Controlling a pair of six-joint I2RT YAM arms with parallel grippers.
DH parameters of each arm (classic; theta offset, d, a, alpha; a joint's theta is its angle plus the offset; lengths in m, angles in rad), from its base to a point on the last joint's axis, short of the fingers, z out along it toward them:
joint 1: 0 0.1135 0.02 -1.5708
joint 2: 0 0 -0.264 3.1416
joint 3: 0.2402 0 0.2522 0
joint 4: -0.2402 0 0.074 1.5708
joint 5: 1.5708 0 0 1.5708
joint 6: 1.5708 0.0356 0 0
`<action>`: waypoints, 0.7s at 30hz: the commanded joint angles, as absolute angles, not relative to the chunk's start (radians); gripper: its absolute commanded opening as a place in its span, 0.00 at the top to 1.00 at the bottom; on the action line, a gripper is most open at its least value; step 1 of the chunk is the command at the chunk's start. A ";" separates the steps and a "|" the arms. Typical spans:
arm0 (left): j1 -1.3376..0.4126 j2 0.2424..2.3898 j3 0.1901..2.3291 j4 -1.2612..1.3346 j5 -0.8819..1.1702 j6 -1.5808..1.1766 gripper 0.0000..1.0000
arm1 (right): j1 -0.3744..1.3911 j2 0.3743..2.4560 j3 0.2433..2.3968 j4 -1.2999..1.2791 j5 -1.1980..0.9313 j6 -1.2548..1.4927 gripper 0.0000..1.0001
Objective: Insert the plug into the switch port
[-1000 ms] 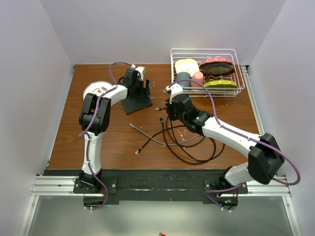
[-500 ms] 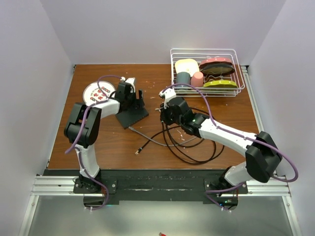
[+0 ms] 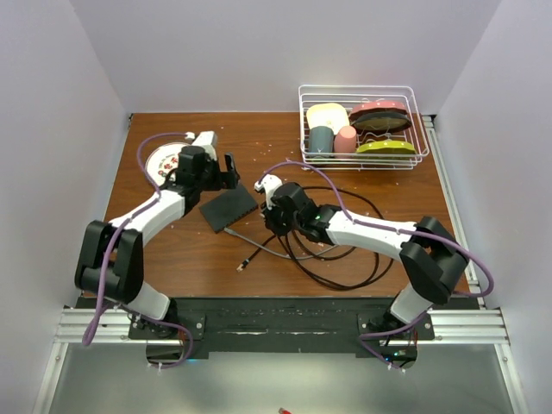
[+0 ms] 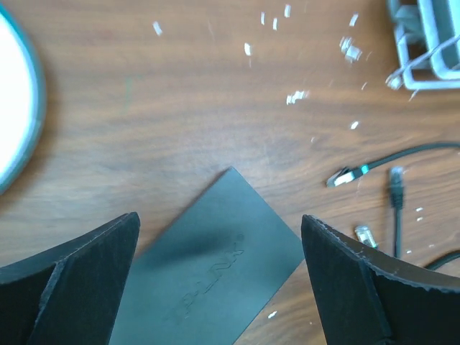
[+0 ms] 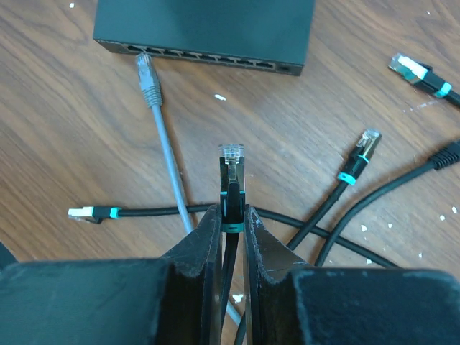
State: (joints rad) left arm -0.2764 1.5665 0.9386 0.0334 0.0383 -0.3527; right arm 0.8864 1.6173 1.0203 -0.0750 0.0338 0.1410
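Note:
The switch is a flat black box lying on the wooden table, its row of sockets facing my right gripper. In the right wrist view the switch lies at the top, ports on its near edge. My right gripper is shut on a black cable's plug, clear tip pointing at the ports, a short gap away. In the top view the right gripper is just right of the switch. My left gripper is open and empty over the switch; it stands behind it.
A grey cable's plug lies right at the port row. Loose black cables with teal-ringed plugs coil on the table. A white plate sits at the back left, a wire dish rack at the back right.
The switch has shifted left and nearer and now lies flat, with the left gripper drawn back from it and open. The right gripper has carried the plug leftward up to the switch.

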 commanded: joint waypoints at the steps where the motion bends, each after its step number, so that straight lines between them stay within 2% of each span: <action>1: -0.216 1.494 0.868 0.087 0.066 -0.319 0.00 | 0.899 1.643 1.088 -0.009 0.003 0.123 1.00; 13: -0.153 1.565 0.772 0.129 0.069 -0.353 0.02 | 0.922 1.834 1.204 -0.040 0.035 0.106 1.00; 21: -0.153 1.526 0.669 0.187 0.158 -0.394 0.05 | 0.942 1.905 1.239 -0.075 0.020 0.083 1.00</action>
